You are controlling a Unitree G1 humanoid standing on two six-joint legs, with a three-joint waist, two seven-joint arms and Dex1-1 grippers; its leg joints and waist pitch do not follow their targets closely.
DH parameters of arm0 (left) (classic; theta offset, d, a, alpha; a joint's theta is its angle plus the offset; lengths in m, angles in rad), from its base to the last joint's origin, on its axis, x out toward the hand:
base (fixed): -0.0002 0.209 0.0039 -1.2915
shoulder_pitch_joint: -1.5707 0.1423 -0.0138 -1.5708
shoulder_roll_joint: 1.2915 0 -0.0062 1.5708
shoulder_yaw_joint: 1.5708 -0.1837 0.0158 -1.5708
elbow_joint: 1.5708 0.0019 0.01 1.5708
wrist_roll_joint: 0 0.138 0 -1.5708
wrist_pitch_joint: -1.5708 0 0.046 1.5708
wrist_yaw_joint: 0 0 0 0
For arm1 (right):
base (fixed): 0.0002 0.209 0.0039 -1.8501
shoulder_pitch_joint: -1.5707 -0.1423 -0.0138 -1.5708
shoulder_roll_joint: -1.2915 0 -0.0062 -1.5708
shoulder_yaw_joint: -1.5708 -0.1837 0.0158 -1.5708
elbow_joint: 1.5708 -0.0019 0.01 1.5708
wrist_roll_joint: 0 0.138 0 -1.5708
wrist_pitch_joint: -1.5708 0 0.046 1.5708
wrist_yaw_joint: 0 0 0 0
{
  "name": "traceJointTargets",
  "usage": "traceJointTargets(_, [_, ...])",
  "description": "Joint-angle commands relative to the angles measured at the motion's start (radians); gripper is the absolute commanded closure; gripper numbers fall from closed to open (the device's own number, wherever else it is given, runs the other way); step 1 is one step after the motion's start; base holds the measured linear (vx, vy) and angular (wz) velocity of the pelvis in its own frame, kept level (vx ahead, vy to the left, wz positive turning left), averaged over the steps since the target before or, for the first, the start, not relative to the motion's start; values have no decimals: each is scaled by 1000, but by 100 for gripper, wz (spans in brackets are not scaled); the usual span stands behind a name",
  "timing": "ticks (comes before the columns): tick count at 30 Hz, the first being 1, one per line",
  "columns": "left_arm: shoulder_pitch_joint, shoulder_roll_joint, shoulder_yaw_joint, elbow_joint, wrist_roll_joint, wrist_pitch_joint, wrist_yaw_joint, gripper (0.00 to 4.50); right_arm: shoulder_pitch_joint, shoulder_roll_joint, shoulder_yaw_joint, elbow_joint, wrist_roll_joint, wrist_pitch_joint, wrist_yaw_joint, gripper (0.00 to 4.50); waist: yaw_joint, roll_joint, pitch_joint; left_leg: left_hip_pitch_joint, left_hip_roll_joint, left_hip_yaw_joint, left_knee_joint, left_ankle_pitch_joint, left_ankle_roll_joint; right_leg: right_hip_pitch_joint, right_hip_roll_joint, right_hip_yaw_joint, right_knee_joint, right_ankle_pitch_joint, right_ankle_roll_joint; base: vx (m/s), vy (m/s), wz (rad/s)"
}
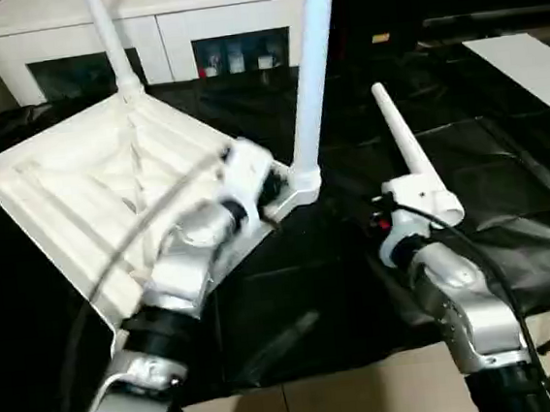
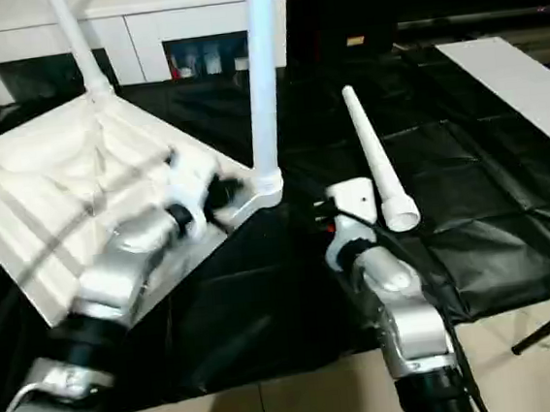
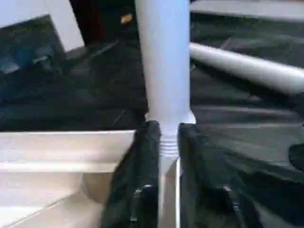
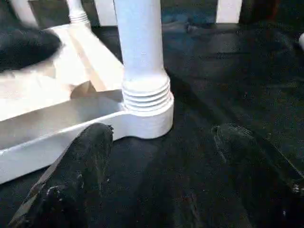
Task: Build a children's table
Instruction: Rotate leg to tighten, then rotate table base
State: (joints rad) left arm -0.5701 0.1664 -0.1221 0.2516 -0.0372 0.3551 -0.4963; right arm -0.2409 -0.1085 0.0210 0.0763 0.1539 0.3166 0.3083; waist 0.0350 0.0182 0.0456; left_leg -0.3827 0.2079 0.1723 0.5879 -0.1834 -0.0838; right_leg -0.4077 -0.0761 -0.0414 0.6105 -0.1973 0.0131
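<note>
Left end effector (image 3: 168,142) clamps the corner leg (image 1: 312,66) (top cut off) at its threads; right end effector (image 4: 161,156), fingers apart, sits near that leg.

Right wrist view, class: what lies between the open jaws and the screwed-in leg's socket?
Black sheeting and the table top's white frame lie between the right gripper and the leg; the right wrist view shows it.

loose leg (image 1: 408,150) right of table top (image 1: 89,199)

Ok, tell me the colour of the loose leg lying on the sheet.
White, lying on the black sheet; the loose leg shows best in the right eye view.
</note>
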Motion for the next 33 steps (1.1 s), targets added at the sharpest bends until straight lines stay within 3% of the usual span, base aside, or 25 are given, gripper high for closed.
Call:
traceJointTargets(1, [56, 46, 34, -83, -50, 56, -64, 328, 1, -18, 25, -22, -12, 29, 21, 68, 5, -14, -63, 7, 10, 5, -60, -80, 85, 61, -41, 30, -56, 27, -253, 0, 0, 0])
traceJointTargets(3, [121, 123, 112, -177, -93, 75, -97, 305, -9, -33, 64, -9, -25, 48, 55, 68, 0, -9, -61, 10, 11, 5, -62, -108, 65, 56, -39, 30, -57, -33, -241, 0, 0, 0])
traceJointTargets(6, [147, 218, 209, -156, -47, 38, -34, 283, -30, -33, 90, 22, -36, 46, 76, 68, 0, -3, -59, 20, 12, 5, -63, -140, 40, 47, -35, 31, -60, -56, -225, 0, 0, 0])
traceJointTargets(7, [148, 223, 214, -152, -42, 34, -28, 283, -31, -33, 92, 24, -37, 45, 76, 68, -1, -11, -58, 19, 13, 6, -64, -147, 37, 49, -35, 31, -60, -62, -222, 0, 0, 0])
traceJointTargets(8, [147, 260, 271, -121, 0, 11, 50, 269, -42, -26, 98, 40, -39, 43, 76, 68, 5, -9, -55, 26, 16, 5, -67, -174, 21, 42, -35, 32, -63, -93, -213, 0, 0, 0])
traceJointTargets(9, [147, 266, 281, -115, 8, 8, 65, 261, -44, -25, 99, 42, -39, 43, 76, 68, 7, -6, -54, 27, 16, 4, -68, -184, 15, 40, -34, 32, -62, -98, -210, 0, 0, 0])
traceJointTargets(12, [135, 307, 370, -65, 63, -18, 212, 249, -68, -16, 105, 74, -44, 43, 74, 68, 9, -4, -57, 24, 13, 0, -68, -166, -6, 45, -35, 33, -54, -56, -196, 0, 0, 0])
traceJointTargets(14, [155, 351, 403, -60, 100, 21, 301, 249, -88, -12, 112, 99, -50, 49, 68, 68, 7, -3, -63, 22, 10, -3, -66, -142, -16, 50, -34, 31, -46, 3, -193, 0, 0, 0])
traceJointTargets(17, [200, 400, 394, -37, 149, 100, 339, 249, -135, 8, 98, 162, -55, 55, 35, 68, 8, -1, -65, 24, 9, -2, -62, -123, -17, 48, -35, 31, -43, 34, -205, 0, 0, 0])
traceJointTargets(25, [245, 427, 392, -5, 214, 150, 387, 249, -198, 30, 96, 270, -75, 34, 6, 68, 17, -1, -65, 25, 9, -1, -62, -143, -28, 46, -37, 31, -44, 22, -217, 0, 0, 0])
traceJointTargets(30, [296, 460, 326, -16, 204, 255, 290, 249, -236, 40, 104, 338, -83, 15, 7, 68, 21, -1, -65, 25, 8, -1, -63, -139, -25, 44, -37, 31, -42, 23, -221, 0, 0, 0])
traceJointTargets(33, [326, 468, 282, -82, 148, 345, 150, 249, -269, 51, 103, 401, -88, -1, -4, 68, 21, 3, -64, 26, 9, 0, -64, -149, -35, 42, -40, 31, -42, 4, -235, 0, 0, 0])
